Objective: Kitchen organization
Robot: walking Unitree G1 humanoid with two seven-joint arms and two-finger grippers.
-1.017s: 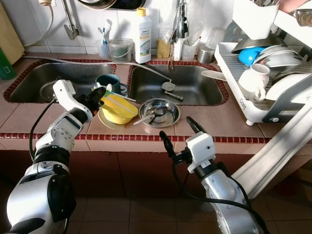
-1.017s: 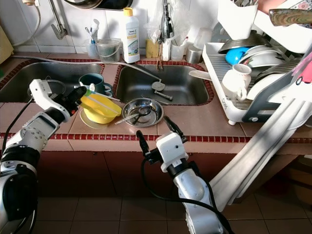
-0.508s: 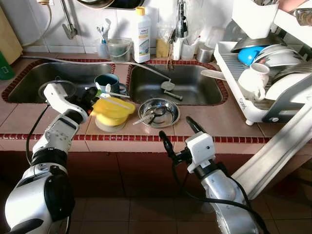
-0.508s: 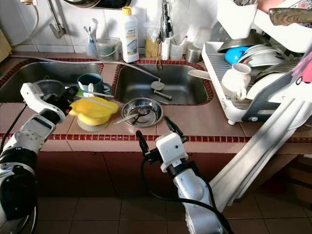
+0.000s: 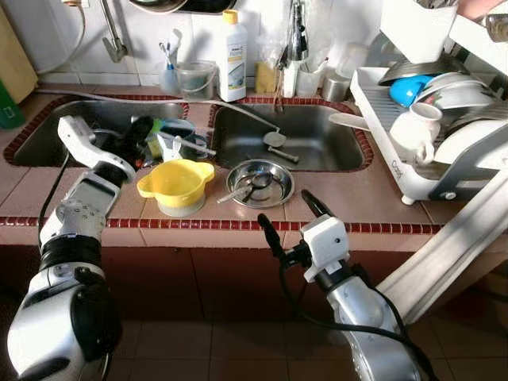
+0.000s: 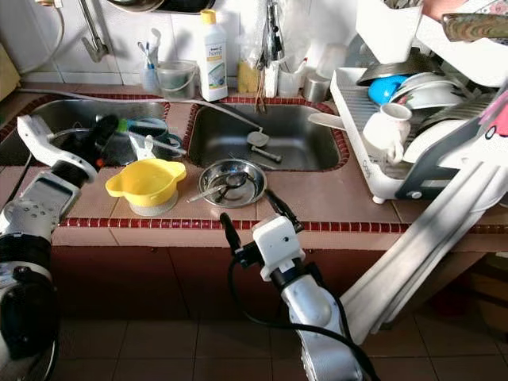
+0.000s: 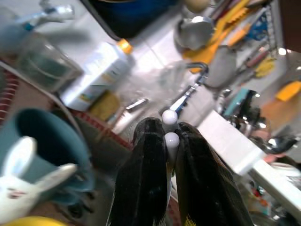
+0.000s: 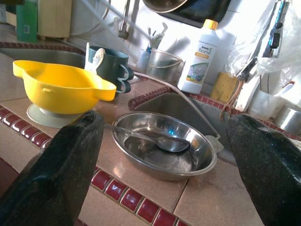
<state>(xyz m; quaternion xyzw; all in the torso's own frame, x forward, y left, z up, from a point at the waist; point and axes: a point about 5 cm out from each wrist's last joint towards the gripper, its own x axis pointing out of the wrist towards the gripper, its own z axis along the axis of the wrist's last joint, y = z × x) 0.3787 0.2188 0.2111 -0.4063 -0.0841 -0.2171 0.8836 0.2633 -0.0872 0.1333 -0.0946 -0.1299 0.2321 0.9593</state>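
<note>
Left gripper (image 5: pixel 141 131) has lifted 2 white chopsticks (image 7: pixel 170 136) (clamped tight) off the yellow colander (image 5: pixel 176 181) below. Right gripper (image 5: pixel 287 225) waits, fingers apart.

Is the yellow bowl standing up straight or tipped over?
Upright. The yellow bowl sits on its pale base on the counter, open side up, beside the steel dish.

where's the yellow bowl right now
The yellow bowl sits upright on the tiled counter, left of the steel dish and in front of the dark mug, between the two sinks' front edges.
</note>
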